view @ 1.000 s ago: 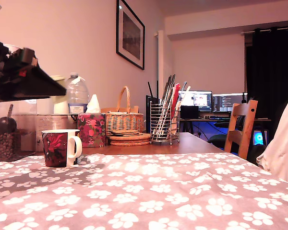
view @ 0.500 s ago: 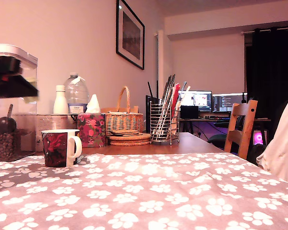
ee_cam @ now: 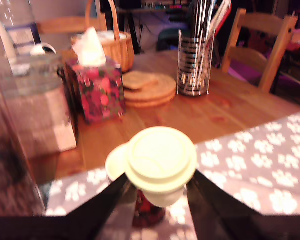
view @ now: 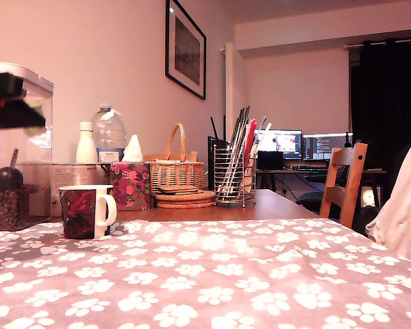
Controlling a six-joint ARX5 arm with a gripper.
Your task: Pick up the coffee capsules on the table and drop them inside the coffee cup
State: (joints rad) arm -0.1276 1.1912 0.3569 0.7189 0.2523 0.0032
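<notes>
— Nearest the wrist lens: gripper (ee_cam: 157, 192), black fingers (ee_cam: 107, 202) pinched on a cream capsule (ee_cam: 161, 160), flat end up.

— And below?

— Cup (ee_cam: 149, 210), red print just visible directly under the capsule; in the exterior view, standing (view: 85, 211) on the paw-print cloth (view: 226, 281) at that view's left, gripper (view: 14, 103) blurred high above.

— Farther back?

— Tissue box (ee_cam: 97, 90), round mats (ee_cam: 149, 87), wire holder (ee_cam: 194, 62), basket (ee_cam: 112, 45), chair (ee_cam: 262, 40).
</notes>
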